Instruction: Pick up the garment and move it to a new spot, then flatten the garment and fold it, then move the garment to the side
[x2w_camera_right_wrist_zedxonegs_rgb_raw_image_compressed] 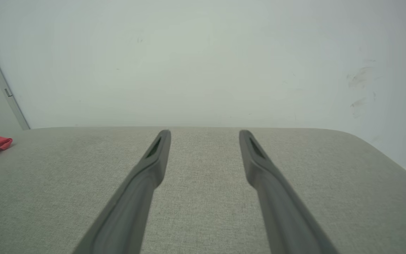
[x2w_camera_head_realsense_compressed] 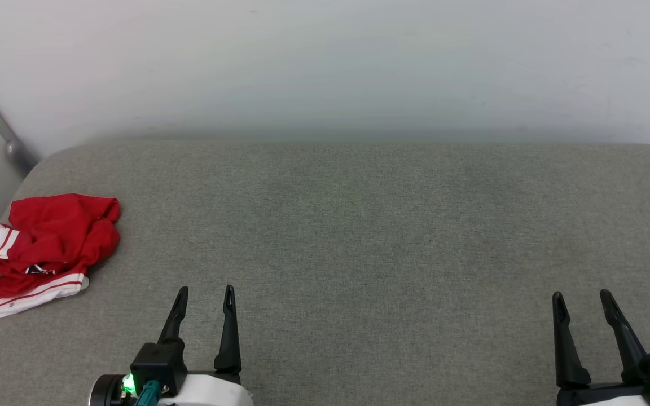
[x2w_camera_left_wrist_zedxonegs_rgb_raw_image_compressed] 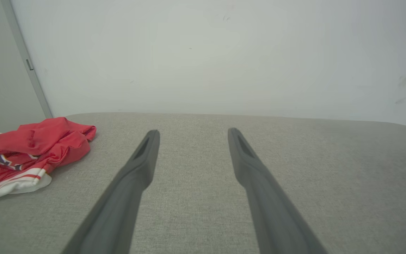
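Red and white, the garment [x2w_camera_head_realsense_compressed: 43, 248] lies crumpled at the left edge of the grey cloth tabletop [x2w_camera_head_realsense_compressed: 359, 225]. The left gripper [x2w_camera_head_realsense_compressed: 206, 290] and right gripper [x2w_camera_head_realsense_compressed: 580, 293] hover near the front edge, both spread and holding nothing, well apart from the garment.

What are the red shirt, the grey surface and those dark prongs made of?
The shirt looks like soft matte cloth: it lies in loose crumpled folds. The grey surface seems woven upholstery, showing a fine speckled weave. The fingers of the left gripper and right gripper look like moulded matte plastic or rubber; I can't tell which.
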